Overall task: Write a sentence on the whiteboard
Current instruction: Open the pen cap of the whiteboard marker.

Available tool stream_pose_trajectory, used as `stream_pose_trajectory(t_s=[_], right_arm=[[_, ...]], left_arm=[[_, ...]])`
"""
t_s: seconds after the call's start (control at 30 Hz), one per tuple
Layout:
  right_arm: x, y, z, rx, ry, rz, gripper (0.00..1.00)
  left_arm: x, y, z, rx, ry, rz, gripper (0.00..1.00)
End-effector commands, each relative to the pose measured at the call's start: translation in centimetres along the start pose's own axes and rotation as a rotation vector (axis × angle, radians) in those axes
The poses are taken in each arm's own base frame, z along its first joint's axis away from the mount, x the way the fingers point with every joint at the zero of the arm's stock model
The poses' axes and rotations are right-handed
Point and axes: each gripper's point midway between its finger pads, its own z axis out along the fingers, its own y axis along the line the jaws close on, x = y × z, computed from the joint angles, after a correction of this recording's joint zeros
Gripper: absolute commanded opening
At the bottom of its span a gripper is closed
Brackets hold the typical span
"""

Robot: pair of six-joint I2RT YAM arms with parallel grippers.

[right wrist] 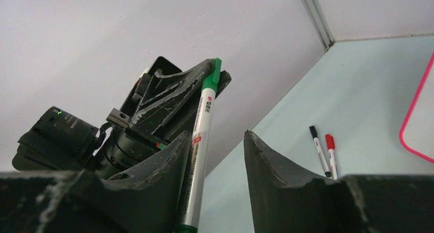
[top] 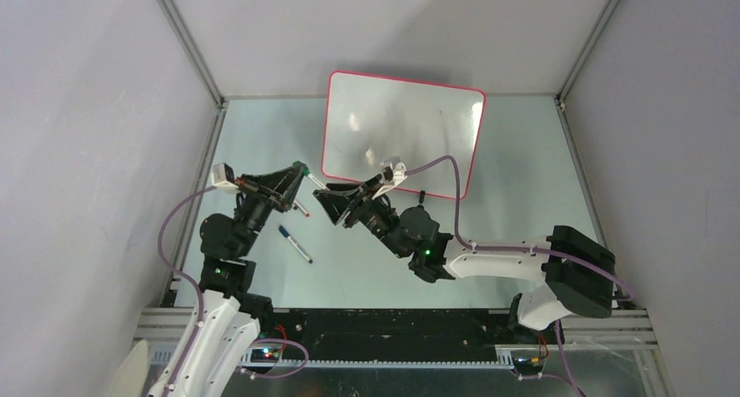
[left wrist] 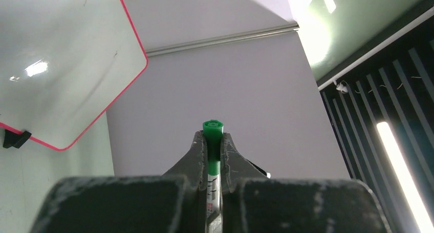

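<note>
The left claw [left wrist: 211,141] is squeezed tight on the top end of the green pen [right wrist: 202,135]. The pen's long body points across into the right claw [right wrist: 217,135]. That claw is half wide, with a finger on each side of the pen, and it does not look like it is pinching. Farther off, the whiteboard [top: 401,126] stands at the tabletop's far edge. I see no letters on it.

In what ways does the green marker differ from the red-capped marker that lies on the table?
The green marker is held in the air, tilted, by the shut left gripper; the red-capped marker lies flat on the table, ungripped. The green marker's lower part stands between the open fingers of the right gripper; the red-capped marker has only a black-capped marker beside it. One cap is green, the other red. Both have slim white barrels.
</note>
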Motion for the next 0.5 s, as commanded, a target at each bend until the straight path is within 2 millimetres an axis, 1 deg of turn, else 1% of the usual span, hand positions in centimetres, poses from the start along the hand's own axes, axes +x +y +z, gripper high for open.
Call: stream_pose_trajectory(t_s=[0.0,0.17,0.33,0.47], right_arm=[[-2.5,1.2,0.8,0.005,-0.089,-0.009,0.45],[-2.6,1.8,0.6,-0.009,-0.097,-0.024,0.45],[-2.5,2.0,0.6,-0.016,-0.095,-0.034,0.43],[-2.6,1.9,0.6,-0.016,-0.097,-0.039,0.46]], left_arm=[[0.4,0.1,-0.5,0.002,0.007,-0.024,0.00],[0.4,0.1,-0.8,-0.005,0.002,-0.028,0.00],[0.9,1.0,-0.6,-0.049,0.033,-0.054,0.00],[1.0,1.5,-0.6,-0.068,0.044,-0.063,0.00]])
